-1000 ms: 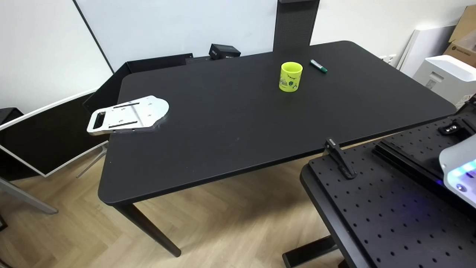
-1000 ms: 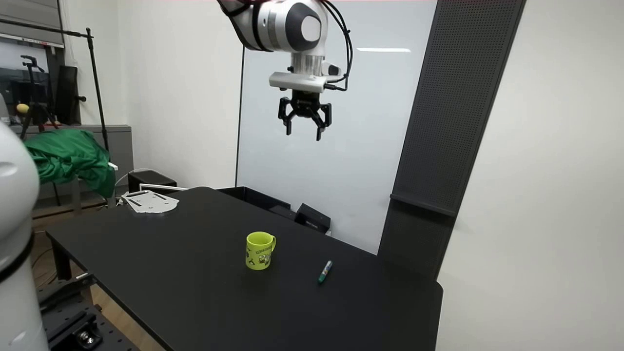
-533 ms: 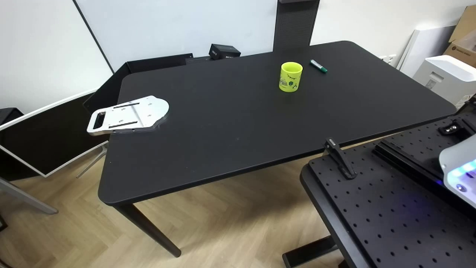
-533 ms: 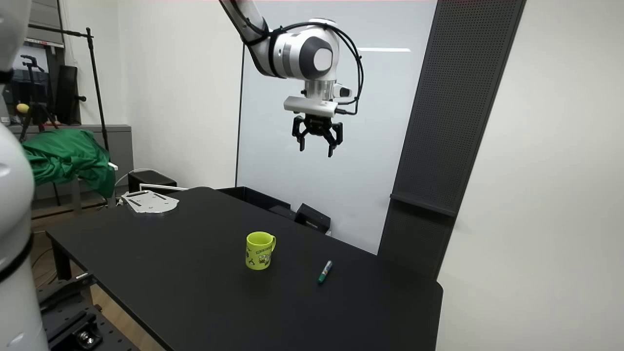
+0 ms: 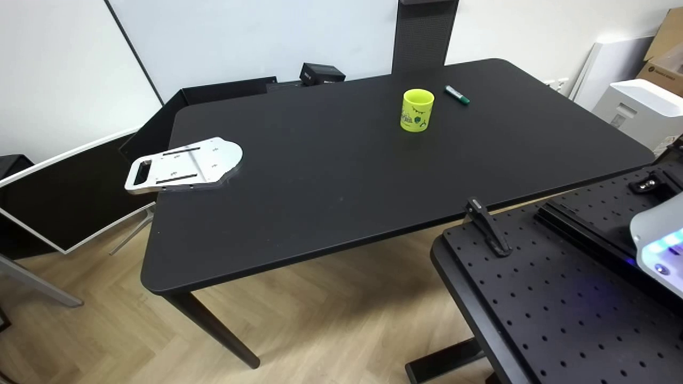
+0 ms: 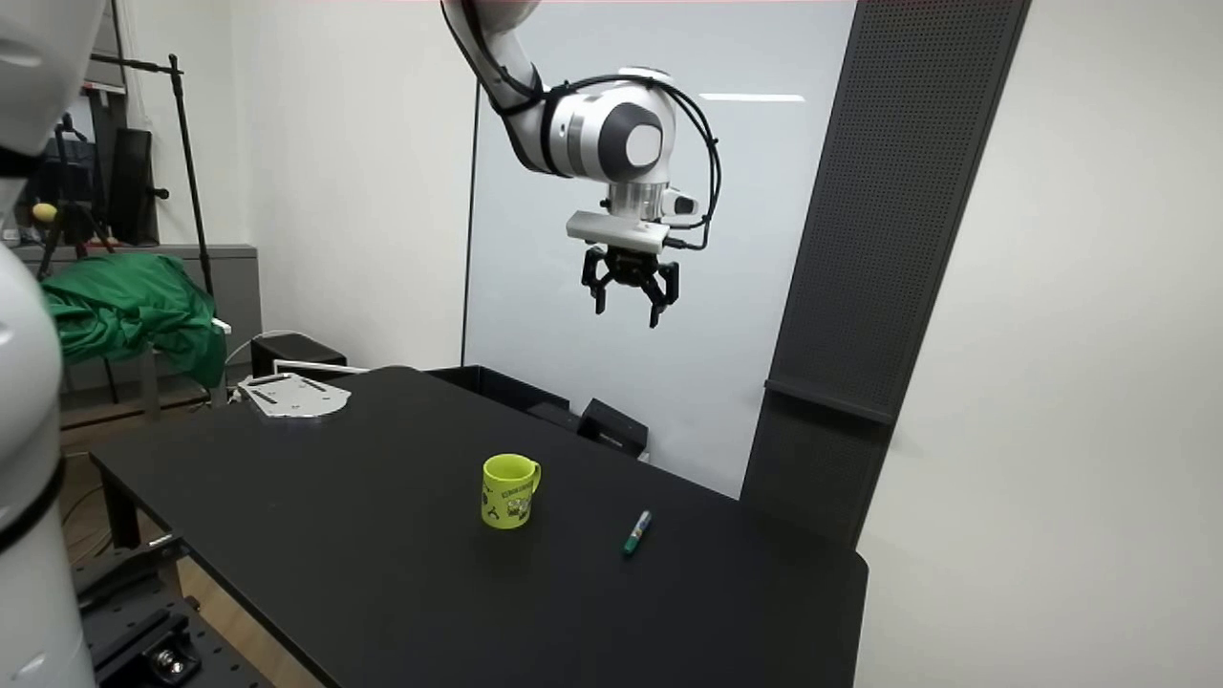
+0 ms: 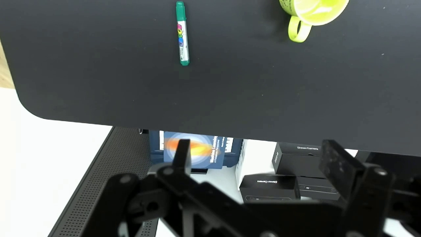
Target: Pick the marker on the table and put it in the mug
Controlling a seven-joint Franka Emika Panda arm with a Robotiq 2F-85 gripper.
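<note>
The marker, with a white barrel and green ends, lies flat on the black table in both exterior views: marker (image 5: 457, 95), marker (image 6: 637, 532), table (image 5: 320, 181), table (image 6: 382, 554). It also shows upper left of centre in the wrist view (image 7: 183, 38). The yellow-green mug (image 5: 416, 113) stands upright beside the marker, apart from it; the mug shows in an exterior view (image 6: 505, 497) with its handle, and is cut off at the top of the wrist view (image 7: 312, 13). My gripper (image 6: 627, 313) is open and empty, high above the table; its fingers are spread in the wrist view (image 7: 257, 144).
A pale metal plate (image 5: 187, 162) lies at one table end, overhanging the edge. A black board with holes (image 5: 560, 309) adjoins the table's near side. Black boxes (image 7: 269, 187) and a book (image 7: 204, 154) sit beyond the far edge, near a whiteboard (image 6: 621, 363).
My gripper has moved down and to the right in an exterior view, slower in the last half second. It stays open. The marker and mug have not moved.
</note>
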